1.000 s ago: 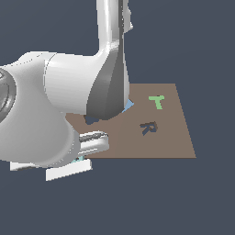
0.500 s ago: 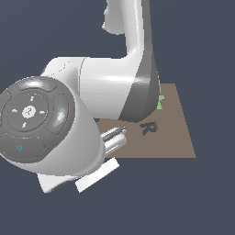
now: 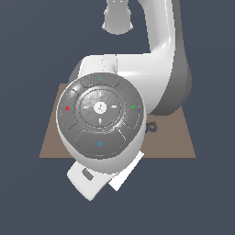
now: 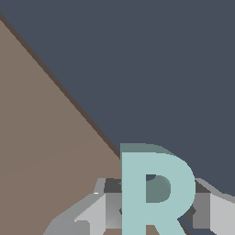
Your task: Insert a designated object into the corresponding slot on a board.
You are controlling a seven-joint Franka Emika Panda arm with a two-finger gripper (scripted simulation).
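- Hand point(image 4: 153, 209) is closed on the pale teal R point(image 4: 153, 193): in the wrist view one grey finger point(image 4: 98, 213) presses in on one side of the letter and its partner on the other, with the R upright between them and facing the camera.
- Teal R is carried by the hand above the edge of the brown board point(image 4: 46, 151); in the wrist view the board's dark-rimmed edge runs diagonally behind the letter, with plain dark ground beyond it. Whether the letter touches the board cannot be told.
- Only bare brown surface of the board shows in the wrist view; no cutout or other letter appears there.
- Seen from the exterior view, the arm's large round grey end cap point(image 3: 100, 114), with small red, green and blue marks, fills the middle and hides part of the hand and the R completely.
- White arm links point(image 3: 160, 55) rise behind the cap toward the top of the exterior view.
- Board corners stick out past the arm on both sides of the exterior view point(image 3: 183, 142).
- Just beside the cap, on the exterior view's right, a small dark shape point(image 3: 152, 126) on the board peeks out; too little shows to tell which cutout it is.
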